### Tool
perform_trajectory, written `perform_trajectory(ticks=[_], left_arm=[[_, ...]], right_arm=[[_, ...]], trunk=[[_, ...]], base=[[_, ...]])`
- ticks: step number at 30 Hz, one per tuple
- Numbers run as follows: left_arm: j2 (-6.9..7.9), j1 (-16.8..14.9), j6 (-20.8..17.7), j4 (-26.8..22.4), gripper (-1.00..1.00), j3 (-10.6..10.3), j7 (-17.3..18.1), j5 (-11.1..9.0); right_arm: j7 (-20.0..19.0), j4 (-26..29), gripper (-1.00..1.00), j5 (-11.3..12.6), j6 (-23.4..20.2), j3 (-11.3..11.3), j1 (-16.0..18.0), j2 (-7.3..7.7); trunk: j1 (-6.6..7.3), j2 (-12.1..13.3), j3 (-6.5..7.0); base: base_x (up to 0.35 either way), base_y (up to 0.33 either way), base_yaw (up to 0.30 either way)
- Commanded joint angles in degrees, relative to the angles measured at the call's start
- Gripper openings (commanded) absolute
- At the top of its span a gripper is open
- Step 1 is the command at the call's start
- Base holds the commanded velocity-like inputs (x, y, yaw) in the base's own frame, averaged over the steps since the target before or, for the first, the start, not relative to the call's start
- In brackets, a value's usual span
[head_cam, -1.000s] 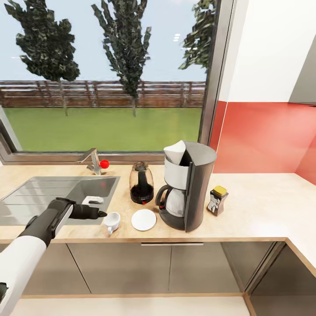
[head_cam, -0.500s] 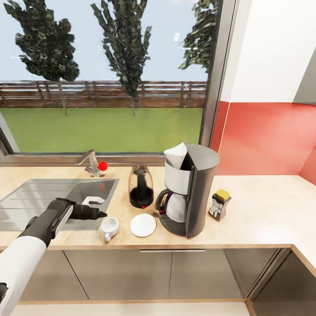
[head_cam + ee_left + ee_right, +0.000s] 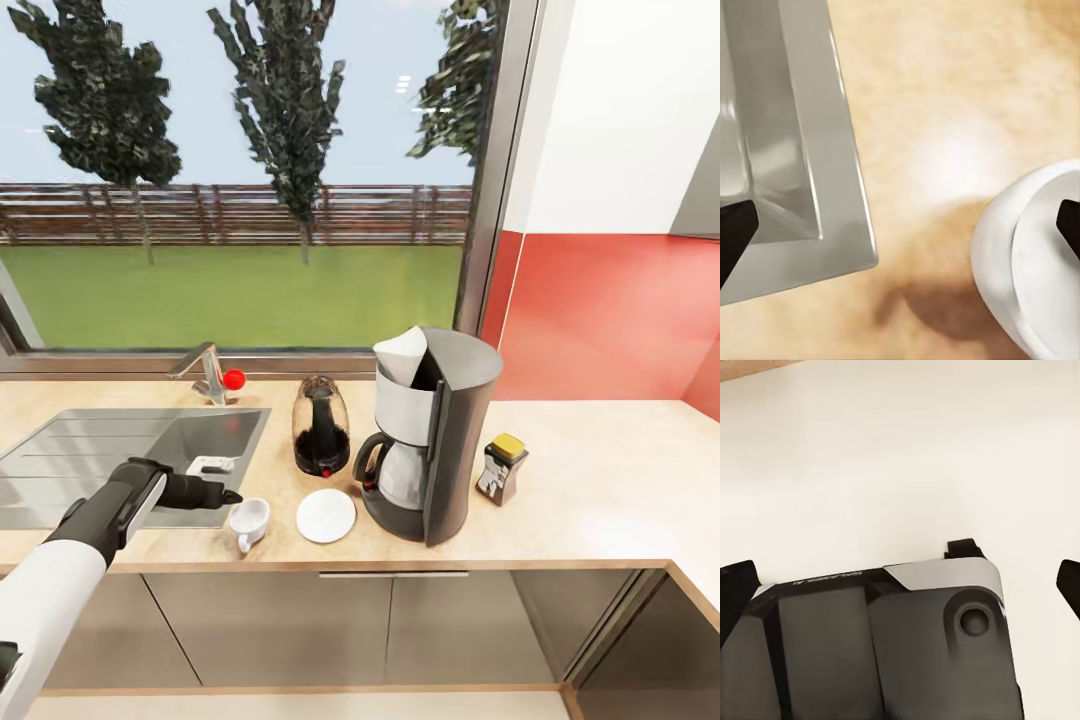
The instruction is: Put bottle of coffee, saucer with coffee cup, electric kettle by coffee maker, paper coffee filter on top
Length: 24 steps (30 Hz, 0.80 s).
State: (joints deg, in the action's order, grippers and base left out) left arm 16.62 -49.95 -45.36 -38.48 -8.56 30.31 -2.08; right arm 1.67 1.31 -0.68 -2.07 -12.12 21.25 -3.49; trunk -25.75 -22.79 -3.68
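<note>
One piece left to seat: coffee cup [image 3: 249, 519] stands on the countertop [image 3: 590, 480], off the saucer [image 3: 326, 515].
Landmark: coffee maker [image 3: 432, 435], paper coffee filter [image 3: 400, 352] already at its top.
Cup position: left of the coffee maker and of the saucer, which lies just beside the maker's base; cup and saucer are close but apart.
Left gripper [image 3: 232, 495]: released, fingers spread wide in the left wrist view, one tip by the cup's rim, the other over the sink [image 3: 60, 455] edge; grasping nothing.
Right gripper: its fingers stand apart in the right wrist view, nothing between them.
Handling, judged: light, rigid, glazed and likely slippery (breakable if dropped); pinching the wall across the rim looks surest, the small handle a poorer hold.
Neighbours: electric kettle [image 3: 321, 425] behind the saucer, bottle of coffee [image 3: 501, 467] right of the coffee maker.
</note>
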Motion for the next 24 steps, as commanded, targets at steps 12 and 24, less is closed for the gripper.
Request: perform_trajectory(ticks=[12, 24], left_arm=[[-0.89, 0.55, -0.2, 0.33, 1.0, -0.31, 0.01, -0.28], [-2.34, 1.28, -0.17, 0.34, 1.0, -0.31, 0.03, -0.38]], right_arm=[[0.17, 0.1, 1.0, -0.07, -0.22, -0.27, 0.02, -0.03], [0.17, 0.1, 1.0, -0.06, -0.22, -0.27, 0.02, -0.03]], trunk=[[-0.04, -0.13, -0.13], [-0.04, -0.13, -0.13]], base=[[0.0, 0.0, 0.0], [0.0, 0.0, 0.0]])
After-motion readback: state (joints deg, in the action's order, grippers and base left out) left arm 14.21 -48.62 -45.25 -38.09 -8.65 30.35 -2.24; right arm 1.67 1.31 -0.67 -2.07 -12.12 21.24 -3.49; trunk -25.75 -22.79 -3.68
